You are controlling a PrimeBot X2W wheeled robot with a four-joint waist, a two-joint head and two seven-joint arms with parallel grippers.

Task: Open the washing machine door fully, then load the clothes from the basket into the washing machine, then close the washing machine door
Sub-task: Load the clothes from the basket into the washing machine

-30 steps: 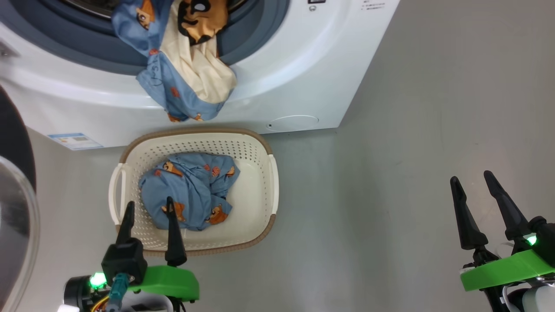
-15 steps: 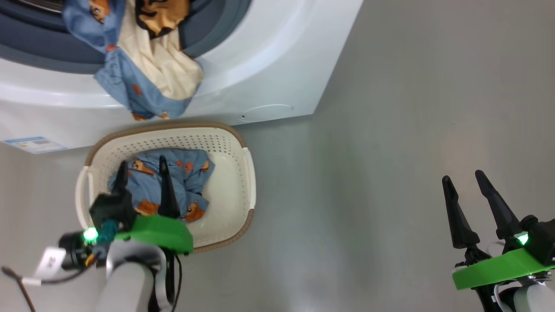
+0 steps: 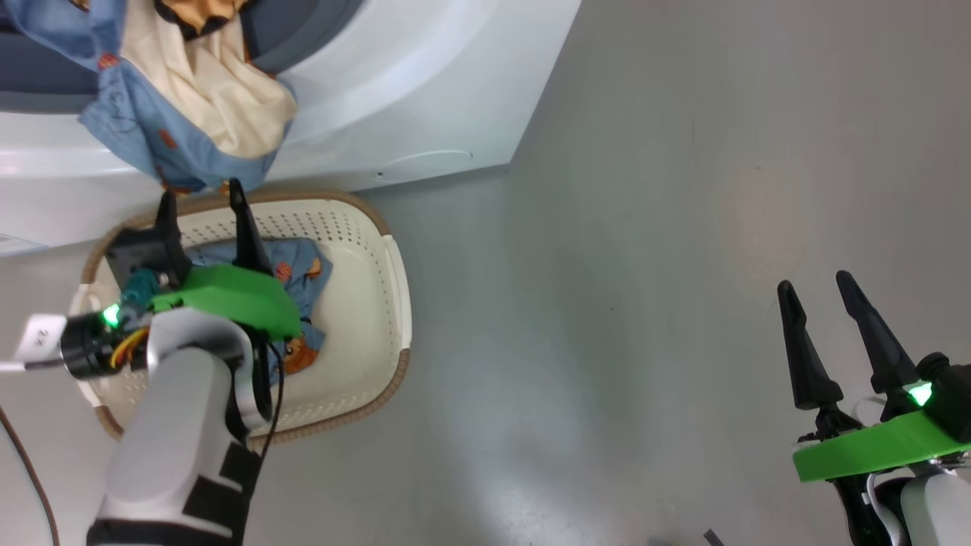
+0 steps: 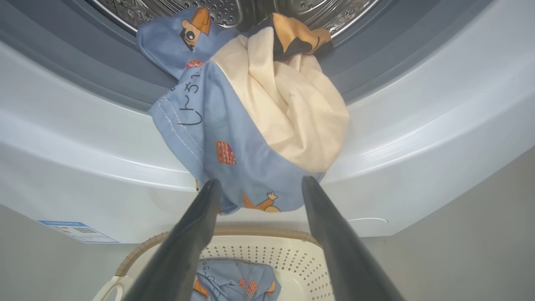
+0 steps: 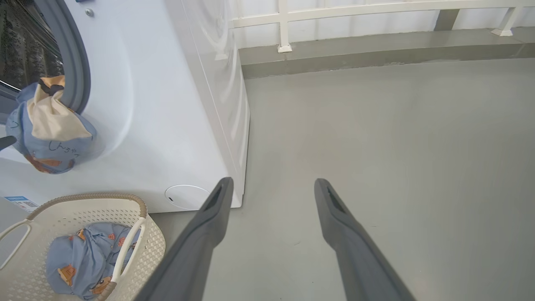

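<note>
Clothes light blue, orange cartoon print, cream part; basket cream, brown rim; washing machine white.

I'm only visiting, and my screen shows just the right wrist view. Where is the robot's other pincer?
Observer: The left pincer is above the basket, pointing at the hanging clothes.
Operator: Has it grabbed them?
Observer: No. In the left wrist view its fingers stand wide apart, with their tips on either side of the bundle's lower end. I cannot tell whether they touch it.
Operator: Is the cloth properly inside?
Observer: Only partly. Its upper end lies over the grey seal into the steel drum, and the rest droops down the white front.
</note>
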